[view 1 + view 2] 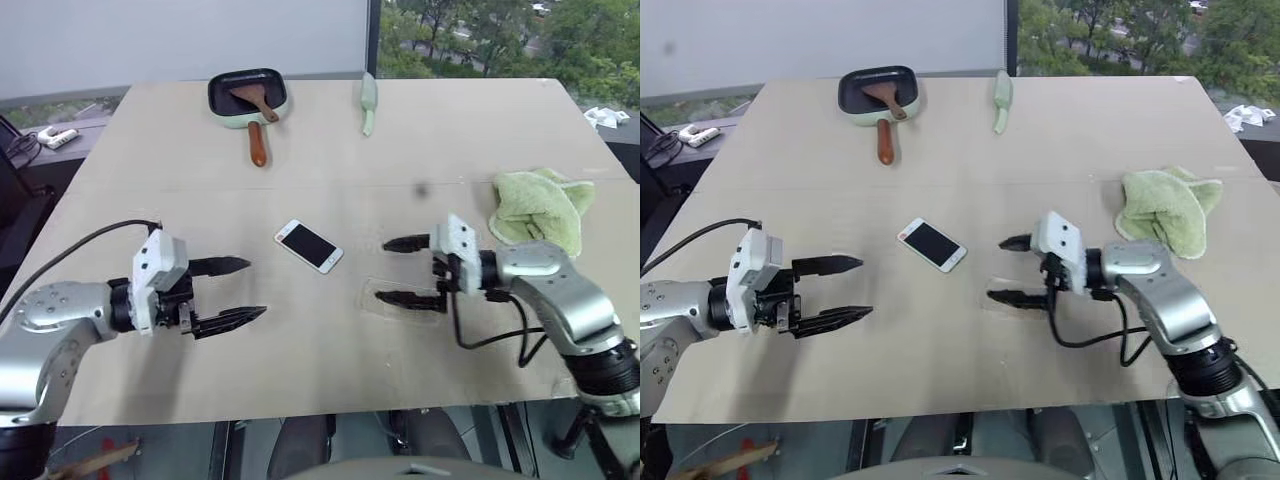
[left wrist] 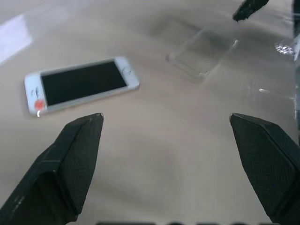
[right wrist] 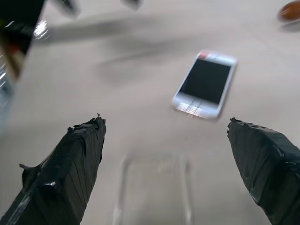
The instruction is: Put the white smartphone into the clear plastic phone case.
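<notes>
Nearest the robot, the left gripper (image 1: 238,291) hovers over the bare tabletop (image 1: 320,370) with its fingers spread wide and nothing between them; the right gripper (image 1: 407,271) sits at about the same depth on the other side, its fingers also wide apart and empty, the nearer one just above the clear plastic phone case (image 1: 392,299); the case lies flat on the tabletop, hard to make out but for its glinting edges. A little farther in, between the two grippers, the white smartphone (image 1: 309,246) lies screen up and slanted, apart from the case and touched by neither gripper. Farther back on the right is a crumpled green cloth (image 1: 538,209); at the far edge stand a small dark pan (image 1: 246,94) with a wooden spatula (image 1: 256,122) and a pale green utensil (image 1: 368,102).

Judging by this, the case is set down and the phone is still to be fetched; the next move calls for one gripper to close on the phone's long edges, lift it and line it up squarely over the case, while the other steadies the thin shell so it does not slide.
</notes>
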### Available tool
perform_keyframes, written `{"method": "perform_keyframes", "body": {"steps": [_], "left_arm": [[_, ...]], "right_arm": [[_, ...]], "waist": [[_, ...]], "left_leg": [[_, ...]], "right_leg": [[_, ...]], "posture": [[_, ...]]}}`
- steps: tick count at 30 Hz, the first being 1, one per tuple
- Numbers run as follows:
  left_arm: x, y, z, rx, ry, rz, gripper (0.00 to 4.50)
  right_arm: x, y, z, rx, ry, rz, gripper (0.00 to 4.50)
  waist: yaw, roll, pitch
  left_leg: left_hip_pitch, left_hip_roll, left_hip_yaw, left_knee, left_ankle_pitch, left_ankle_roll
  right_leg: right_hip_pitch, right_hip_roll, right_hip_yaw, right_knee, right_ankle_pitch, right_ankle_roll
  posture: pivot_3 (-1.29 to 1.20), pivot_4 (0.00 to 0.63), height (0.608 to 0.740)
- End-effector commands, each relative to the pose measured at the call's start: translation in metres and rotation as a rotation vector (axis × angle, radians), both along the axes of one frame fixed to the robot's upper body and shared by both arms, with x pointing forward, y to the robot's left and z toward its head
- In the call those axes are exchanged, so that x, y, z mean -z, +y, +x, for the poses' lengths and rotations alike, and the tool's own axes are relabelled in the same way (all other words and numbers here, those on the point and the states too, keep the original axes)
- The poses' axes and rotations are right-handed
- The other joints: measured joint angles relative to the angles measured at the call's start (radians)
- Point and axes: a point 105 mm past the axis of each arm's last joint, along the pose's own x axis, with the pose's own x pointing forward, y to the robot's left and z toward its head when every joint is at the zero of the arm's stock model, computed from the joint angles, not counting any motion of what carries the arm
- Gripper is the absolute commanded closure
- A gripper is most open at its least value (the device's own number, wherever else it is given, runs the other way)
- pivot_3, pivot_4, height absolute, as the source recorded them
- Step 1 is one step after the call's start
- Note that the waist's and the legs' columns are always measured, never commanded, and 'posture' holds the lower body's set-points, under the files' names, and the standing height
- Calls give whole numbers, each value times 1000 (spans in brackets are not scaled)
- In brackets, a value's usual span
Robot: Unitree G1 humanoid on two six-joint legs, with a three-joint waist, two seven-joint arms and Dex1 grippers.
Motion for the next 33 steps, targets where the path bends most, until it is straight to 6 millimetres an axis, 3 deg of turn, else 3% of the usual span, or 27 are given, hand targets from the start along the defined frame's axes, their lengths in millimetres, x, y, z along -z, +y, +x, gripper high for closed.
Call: {"method": "perform_keyframes", "body": {"steps": [1,5,10,14,20,28,29,30,32,33], "left_arm": [[-12,11,-4,-80,-67,0,0],[-11,16,-10,-166,-88,7,0],[-7,20,-23,-271,-91,-2,0],[-4,21,-29,-308,-87,-3,0],[-4,18,-32,-332,-86,-15,0],[-4,17,-30,-329,-84,-18,0],[-5,16,-30,-326,-85,-19,0],[-5,16,-29,-322,-84,-20,0],[-5,16,-29,-317,-83,-21,0],[-4,16,-29,-315,-81,-21,0]], "right_arm": [[-2,32,8,78,-32,8,34],[5,66,16,144,-18,16,34],[16,92,42,298,45,-26,34],[23,101,52,352,34,-89,34],[38,115,45,338,127,-170,34],[59,105,49,462,195,-292,34],[59,104,51,471,191,-296,524],[59,102,52,477,184,-298,550],[59,99,54,486,178,-305,1393],[59,97,55,490,178,-306,1607]], "waist": [[-2,0,0],[-3,0,0],[-2,-1,-1],[0,-2,-1],[-6,-2,-1],[-21,-2,-4],[-21,-2,-4],[-21,-2,-4],[-21,-1,-5],[-21,-1,-5]], "left_leg": [[0,0,0,0,0,0],[0,0,0,0,0,0],[0,0,-1,0,1,-1],[0,-2,-2,0,3,-5],[0,-2,-3,-1,3,-5],[0,-2,-5,-3,2,-4],[0,-3,-5,-3,2,-4],[0,-3,-6,-3,2,-4],[0,-4,-7,-3,2,-4],[0,-4,-7,-3,2,-4]], "right_leg": [[0,0,0,0,0,0],[0,-1,0,0,0,0],[0,-2,-1,0,0,0],[0,-4,-3,0,0,-1],[0,-4,-4,0,0,-1],[0,-4,-6,0,0,-1],[0,-5,-6,0,0,-1],[0,-5,-7,0,0,-1],[0,-6,-8,0,0,-1],[0,-6,-8,0,0,-1]], "posture": [[0,150,740],[0,150,740],[0,150,740],[0,150,740],[0,150,740],[0,150,740],[0,150,740],[0,150,740],[0,150,740],[0,150,740]]}}
